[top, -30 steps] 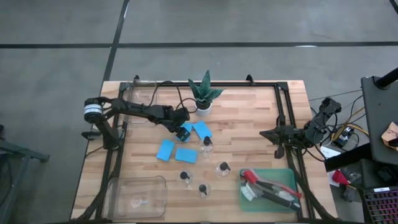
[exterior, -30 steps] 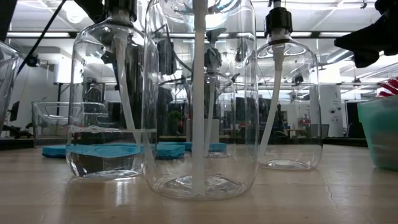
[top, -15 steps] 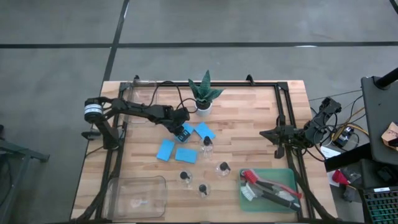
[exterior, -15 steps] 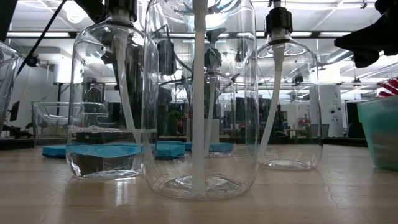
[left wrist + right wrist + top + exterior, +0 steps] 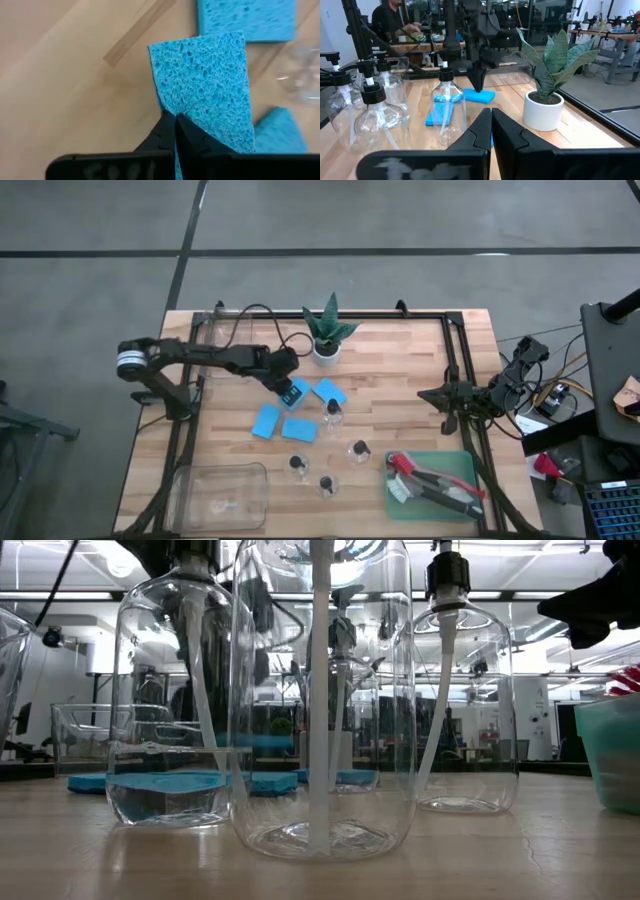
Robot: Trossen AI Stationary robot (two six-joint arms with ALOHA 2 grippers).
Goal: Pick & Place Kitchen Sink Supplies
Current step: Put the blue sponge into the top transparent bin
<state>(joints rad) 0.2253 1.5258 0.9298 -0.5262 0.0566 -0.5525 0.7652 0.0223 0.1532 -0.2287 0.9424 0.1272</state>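
Several flat blue sponges lie mid-table: one [image 5: 328,390] beside the plant, two [image 5: 265,420] [image 5: 298,429] nearer. My left gripper [image 5: 291,389] is shut on another blue sponge [image 5: 205,85], which shows raised in the low view [image 5: 268,740]. Several clear black-capped bottles [image 5: 333,410] [image 5: 358,450] [image 5: 297,465] stand upright on the wood. Red and black brushes with white heads [image 5: 430,480] lie in the green tray [image 5: 462,465]. My right gripper [image 5: 491,120] is shut on nothing at the table's right edge [image 5: 425,393]. My left gripper pinches the sponge at one long edge [image 5: 170,106] between its two fingers [image 5: 161,134], and the sponge creases there. The fingers slant down from the table's left. The sponge is lifted clear of the table and held roughly flat.
A potted plant [image 5: 327,332] stands at the far middle. One clear bin [image 5: 220,495] sits at the near left corner, another [image 5: 228,332] at the far left. A person [image 5: 395,20] shows in the room beyond the table.
My left gripper has shut on the blue sponge and gone up with it. The sponge, flat on the table before, now hangs clear above the other sponges.
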